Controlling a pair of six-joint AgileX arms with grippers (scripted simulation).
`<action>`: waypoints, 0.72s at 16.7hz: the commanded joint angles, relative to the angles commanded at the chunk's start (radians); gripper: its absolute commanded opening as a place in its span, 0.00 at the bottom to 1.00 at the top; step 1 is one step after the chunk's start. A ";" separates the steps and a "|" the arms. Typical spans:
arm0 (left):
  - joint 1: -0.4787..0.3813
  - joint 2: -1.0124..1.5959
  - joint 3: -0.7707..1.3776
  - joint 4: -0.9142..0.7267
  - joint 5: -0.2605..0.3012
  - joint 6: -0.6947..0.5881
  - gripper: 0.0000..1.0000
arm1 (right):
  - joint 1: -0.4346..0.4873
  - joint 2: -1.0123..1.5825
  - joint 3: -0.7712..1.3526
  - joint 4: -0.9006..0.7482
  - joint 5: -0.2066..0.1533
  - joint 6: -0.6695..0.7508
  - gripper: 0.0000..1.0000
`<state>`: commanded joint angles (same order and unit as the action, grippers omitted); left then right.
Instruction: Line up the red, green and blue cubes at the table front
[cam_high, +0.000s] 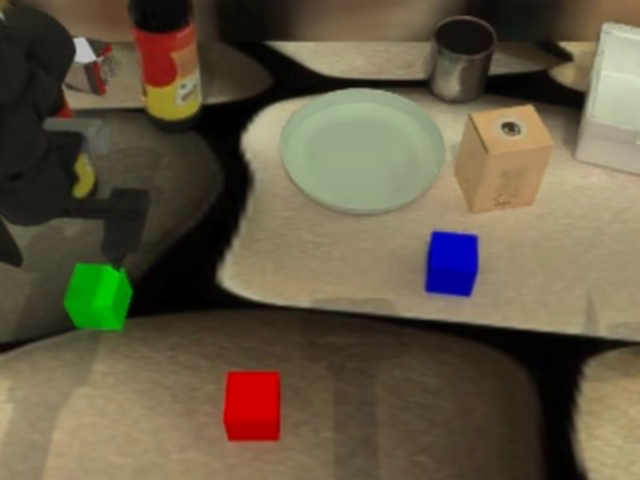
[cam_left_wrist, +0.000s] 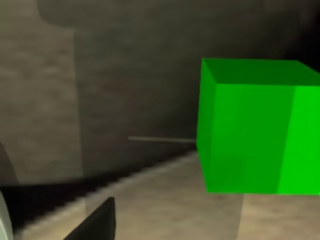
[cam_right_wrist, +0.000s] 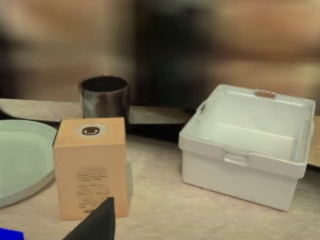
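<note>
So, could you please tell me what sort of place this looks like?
Probably a rendered tabletop test scene, not a real room: plain colored cubes like the red cube sit among kitchen items, a pale plate and metal cup, on a blurry stone-patterned table.

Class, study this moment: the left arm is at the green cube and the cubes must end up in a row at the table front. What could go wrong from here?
1. The green cube sits flat at the left gripper, not yet held; if the grasp is poor, it may slip.
2. Carried forward, it could bump the red cube already at the table front.
3. The blue cube lies near the tan box and plate, crowding a later grasp.
</note>
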<state>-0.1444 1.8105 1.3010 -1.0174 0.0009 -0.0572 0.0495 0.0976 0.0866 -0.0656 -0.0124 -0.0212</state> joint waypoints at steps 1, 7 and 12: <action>-0.002 0.030 0.026 -0.015 0.000 -0.001 1.00 | -0.016 -0.040 -0.035 0.026 0.005 0.008 1.00; -0.006 0.072 0.064 -0.036 0.000 -0.003 1.00 | -0.039 -0.098 -0.087 0.066 0.012 0.021 1.00; -0.003 0.092 0.043 0.003 0.000 -0.001 1.00 | -0.039 -0.098 -0.087 0.066 0.012 0.021 1.00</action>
<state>-0.1475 1.9029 1.3444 -1.0146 0.0009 -0.0579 0.0100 0.0000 0.0000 0.0000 0.0000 0.0000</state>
